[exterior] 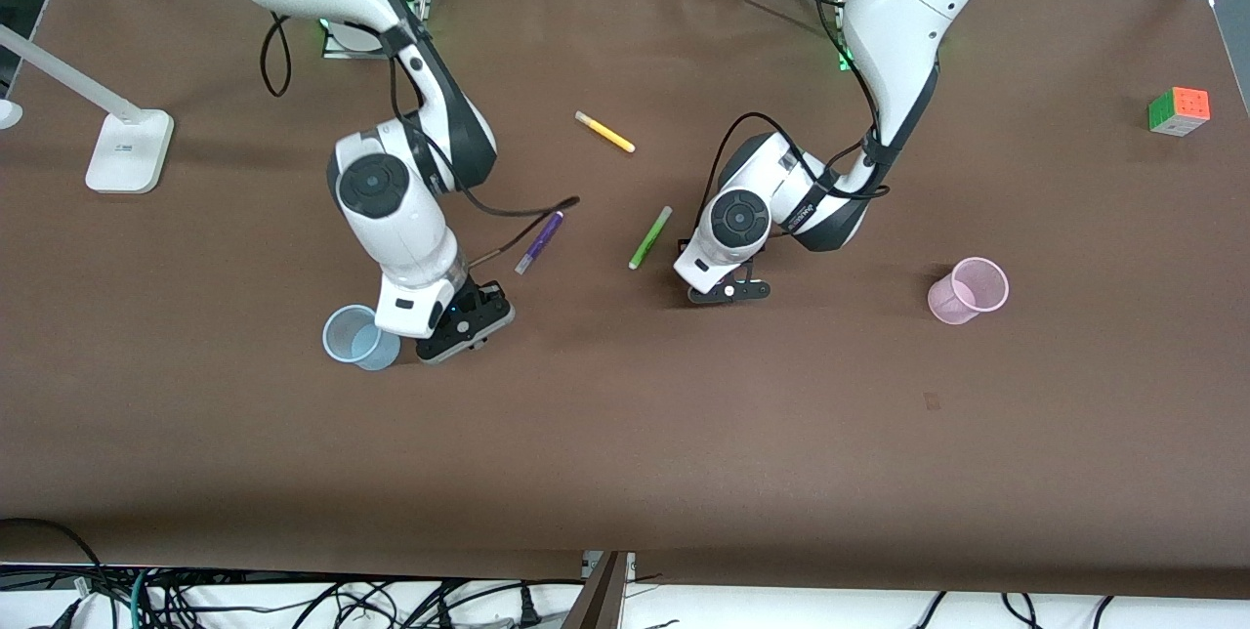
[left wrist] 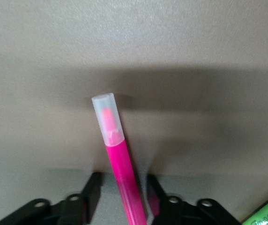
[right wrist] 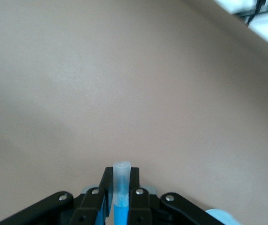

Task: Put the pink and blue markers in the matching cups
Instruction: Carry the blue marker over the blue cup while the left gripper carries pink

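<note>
On the brown table (exterior: 684,434), near the right arm's end, my right gripper (right wrist: 122,199) hangs just beside the pale blue cup (exterior: 354,336), its fingers pinched tight on the blue marker (right wrist: 121,193), cap end pointing out past the fingertips. The left gripper (left wrist: 121,197) sits low over the middle of the table, just beside the lime-green pen (exterior: 650,236), its fingers set narrow either side of the pink marker (left wrist: 121,168); I judge they are not yet clamped, since a sliver of gap shows on each side and the marker seems to lie on the table. The pink cup (exterior: 967,290) stands well apart, toward the left arm's end. The risks, as I read them: the blue marker is longer than its cup is tall, so a tilted release could tip the light cup or send the marker over the rim; on the pink side, an off-centre closing could roll the marker away or nudge the green pen. A purple pen (exterior: 539,242) and a yellow pen (exterior: 604,132) lie farther from the front camera. From the front, both markers are hidden under the arms, and the right wrist view catches only an edge of the blue cup.
</note>
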